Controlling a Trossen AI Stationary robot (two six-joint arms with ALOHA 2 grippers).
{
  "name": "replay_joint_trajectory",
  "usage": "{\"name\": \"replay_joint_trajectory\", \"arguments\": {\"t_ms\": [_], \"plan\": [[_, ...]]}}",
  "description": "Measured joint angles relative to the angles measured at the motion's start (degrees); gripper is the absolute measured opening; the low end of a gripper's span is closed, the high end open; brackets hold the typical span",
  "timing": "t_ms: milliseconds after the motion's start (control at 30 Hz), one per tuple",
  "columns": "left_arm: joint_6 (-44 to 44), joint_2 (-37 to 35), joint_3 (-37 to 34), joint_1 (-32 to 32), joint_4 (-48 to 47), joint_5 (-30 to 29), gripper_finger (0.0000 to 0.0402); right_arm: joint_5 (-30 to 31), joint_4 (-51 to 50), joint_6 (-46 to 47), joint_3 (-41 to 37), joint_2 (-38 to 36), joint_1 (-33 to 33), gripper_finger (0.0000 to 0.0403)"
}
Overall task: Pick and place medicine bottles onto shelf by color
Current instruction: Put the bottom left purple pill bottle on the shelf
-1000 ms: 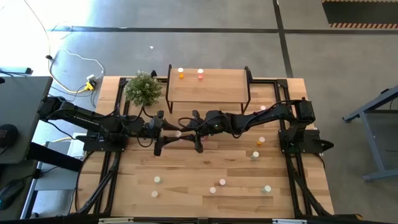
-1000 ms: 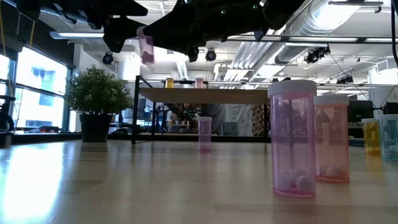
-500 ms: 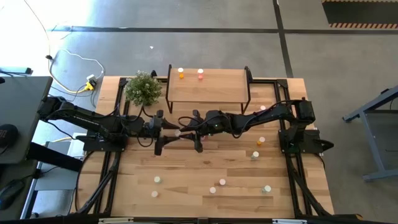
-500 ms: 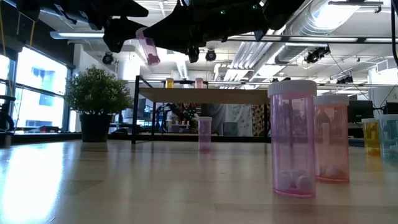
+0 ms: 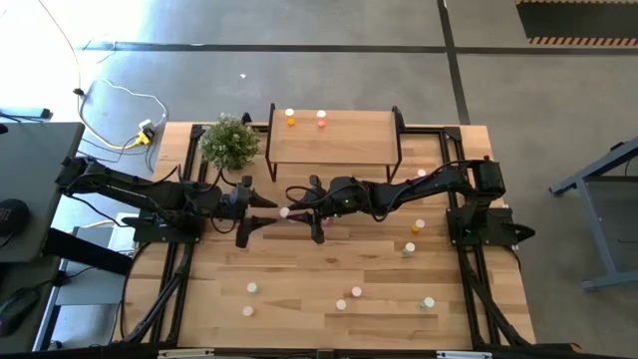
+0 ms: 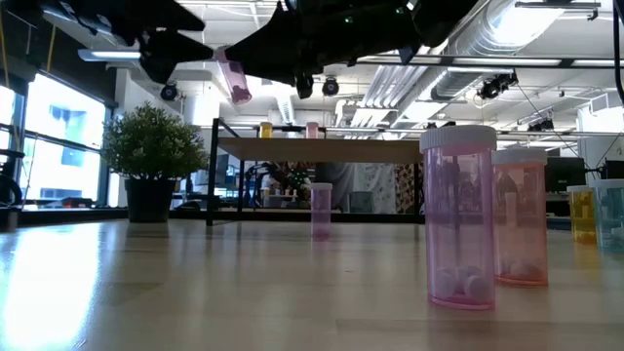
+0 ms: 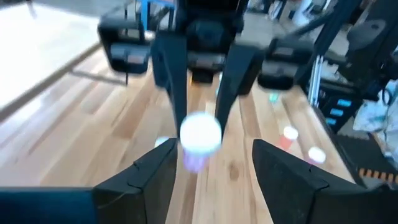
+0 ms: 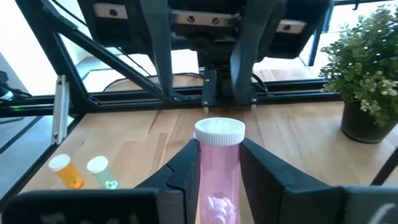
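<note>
A light pink medicine bottle (image 8: 217, 163) with a white cap hangs over the table's middle, with my right gripper (image 5: 299, 211) shut on it. My left gripper (image 5: 265, 212) stands open just to the bottle's left, its fingers (image 7: 152, 177) short of the cap (image 7: 200, 132) and touching nothing. The shelf (image 5: 334, 142) stands at the far edge, with an orange bottle (image 5: 290, 118) and a pink one (image 5: 321, 119) upright on its top. Several more bottles stand on the tabletop, such as the one toward the right edge (image 5: 420, 226) and the one near the front (image 5: 356, 292). My right gripper pinches the pink bottle's body (image 8: 217, 174) between its two fingers (image 8: 186, 168), one on each side, below the cap. The fingers come nearly level from the table's right. The bottle is lifted clear and tilted (image 6: 232, 76), its cap toward my left gripper.
A potted plant (image 5: 229, 142) stands left of the shelf at the far edge. In the low view a pink bottle (image 6: 458, 219) and an orange one (image 6: 522, 219) rise close in front. Bare wood lies between the arms and the front row of bottles.
My left gripper has drawn back toward the table's left edge and now stands clear of the pink bottle. The bottle has stayed in my right gripper and has tipped from nearly upright to slanting.
</note>
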Motion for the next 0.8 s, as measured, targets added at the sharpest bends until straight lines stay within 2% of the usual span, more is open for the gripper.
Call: {"name": "replay_joint_trajectory", "arguments": {"t_ms": [200,533,800], "plan": [[-2.62,-0.88,0.00,0.00,-6.53,0.67,0.0184,0.41,0.17,0.07,-0.01,0.00,-0.04,0.0092],[-0.81,5.63,-0.01,-0.01,0.17,-1.02,0.0164,-1.40,0.87,1.35,-0.04,0.00,-0.04,0.0092],[-0.28,6.75,0.00,0.00,1.85,-1.08,0.0163,-2.35,1.76,1.49,-0.04,0.00,0.39,0.0092]]}}
